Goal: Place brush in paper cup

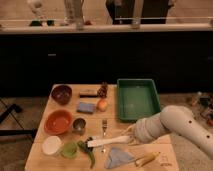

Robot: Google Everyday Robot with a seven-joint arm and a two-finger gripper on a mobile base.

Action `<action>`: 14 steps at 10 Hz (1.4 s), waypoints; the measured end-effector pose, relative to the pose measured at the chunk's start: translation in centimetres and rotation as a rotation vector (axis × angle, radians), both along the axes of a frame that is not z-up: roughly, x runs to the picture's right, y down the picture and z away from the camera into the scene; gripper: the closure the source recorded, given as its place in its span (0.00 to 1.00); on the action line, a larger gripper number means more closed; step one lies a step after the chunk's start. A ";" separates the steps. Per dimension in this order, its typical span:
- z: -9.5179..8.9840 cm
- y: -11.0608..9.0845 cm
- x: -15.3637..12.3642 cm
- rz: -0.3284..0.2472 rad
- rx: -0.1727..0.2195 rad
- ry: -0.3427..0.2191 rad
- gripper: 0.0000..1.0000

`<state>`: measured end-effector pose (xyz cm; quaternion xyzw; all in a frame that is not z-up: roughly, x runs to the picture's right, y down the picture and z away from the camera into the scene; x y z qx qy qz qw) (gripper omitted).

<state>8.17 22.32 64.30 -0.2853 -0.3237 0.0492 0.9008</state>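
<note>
The brush (109, 141) has a long white handle and a dark bristle head pointing left, and it lies nearly level just above the front of the table. My gripper (131, 136) is at the handle's right end, shut on it, with the white arm (175, 125) reaching in from the right. The paper cup (51, 145) is a small white round cup at the front left corner, to the left of the bristle head and apart from it.
An orange bowl (58, 121) and a small metal cup (78, 125) stand behind the paper cup. A green pepper (86, 153), a blue cloth (117, 157) and a yellow corn cob lie along the front. A fork (104, 125), a green tray (137, 98) and a dark bowl (61, 93) lie further back.
</note>
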 end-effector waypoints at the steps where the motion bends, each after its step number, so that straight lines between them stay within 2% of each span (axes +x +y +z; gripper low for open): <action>1: 0.0 0.0 0.1 0.001 0.000 0.003 1.00; 7: 0.0 0.1 0.2 0.002 -0.001 0.004 1.00; 9: 0.2 -0.1 -0.3 -0.001 -0.007 -0.017 1.00; 12: 0.6 -1.0 -4.3 -0.032 -0.010 -0.086 1.00; 14: 0.6 -1.3 -8.6 -0.065 -0.018 -0.139 1.00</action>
